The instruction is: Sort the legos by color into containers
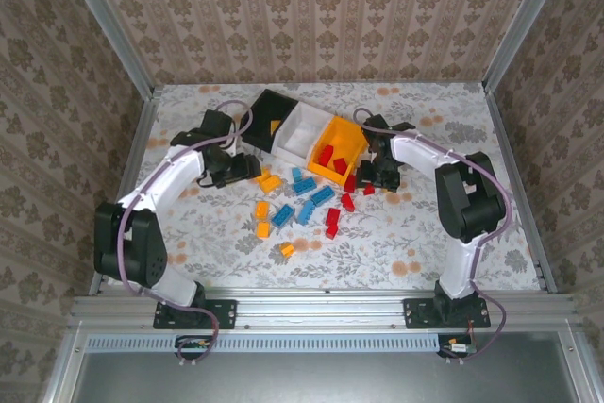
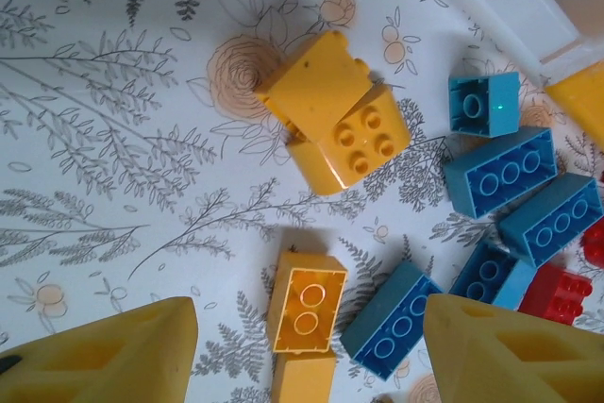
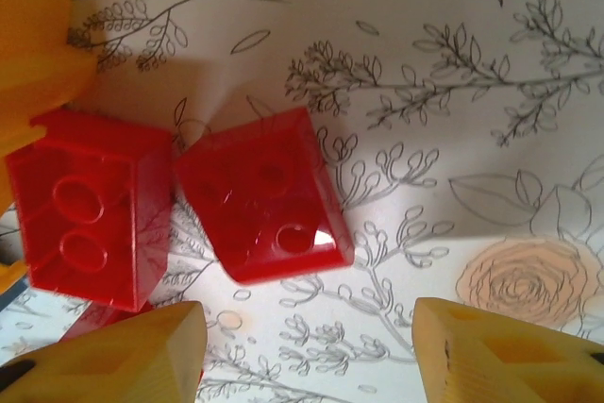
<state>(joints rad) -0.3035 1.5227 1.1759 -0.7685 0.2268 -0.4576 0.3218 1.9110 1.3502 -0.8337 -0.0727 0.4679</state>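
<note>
Left end effector: open, nothing between the fingers; yellow legos lie just ahead of its gap on the floral-print counter; five blue legos lie beside them. Right end effector: open, nothing held; two glossy red legos lie side by side just ahead of it. Three rectangular open-top containers stand joined in a row: black, white, orange-yellow.
</note>
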